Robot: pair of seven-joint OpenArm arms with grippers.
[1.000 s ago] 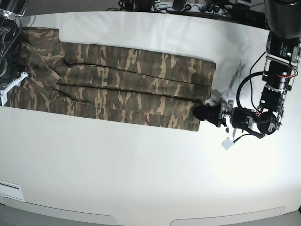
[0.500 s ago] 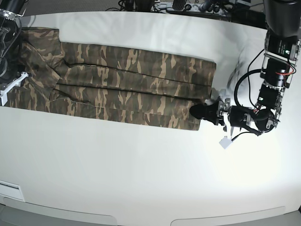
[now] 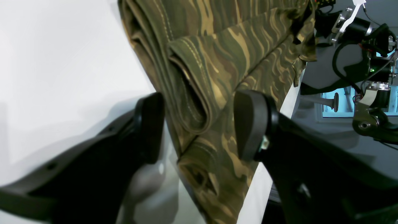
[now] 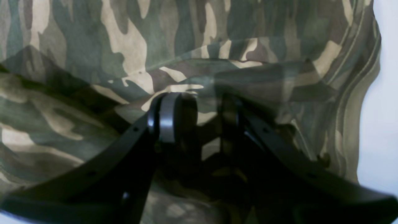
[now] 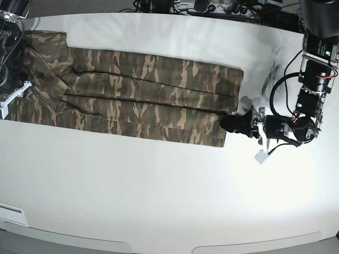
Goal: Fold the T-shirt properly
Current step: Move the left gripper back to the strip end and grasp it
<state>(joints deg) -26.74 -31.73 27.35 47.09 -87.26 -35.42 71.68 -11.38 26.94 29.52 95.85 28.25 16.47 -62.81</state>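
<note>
1. On the white table [image 5: 159,196], seen from the base camera: the T-shirt [image 5: 137,95] in camouflage print, lying as a long folded band that runs from the left edge of the view to right of centre, sleeves tucked in, lengthwise creases showing.

2. At the band's near right corner: the left gripper [image 5: 229,124], tilted and held above the tabletop, tips just touching the hem. Compared with half a second ago, shifted slightly away from the cloth toward the right of the view; before that, pushed a little further in over the corner.

3. From the left wrist camera: the left gripper [image 3: 199,124] part open, its two black pads [image 3: 248,124] straddling the stacked hem layers without pinching them. Nothing held. Several folded edges visible between the jaws, the upper ones curled into a loose roll.

4. At the far left of the base view: the right gripper [image 5: 9,79], mostly cut off by the frame edge, raised above the table at the collar end of the shirt.

5. From the right wrist camera: the right gripper [image 4: 199,115] held well above the table, fingers apart by a narrow gap, cloth bunched around and over them. Blurred and dark; cannot tell whether cloth is actually clamped.

6. Judgement: lengthwise folds done, crosswise fold not begun. The small back-off suggests a re-aim at the hem corner rather than a completed grasp. Risk: catching only the top curled layers and leaving the lower ones behind on the lift.
</note>
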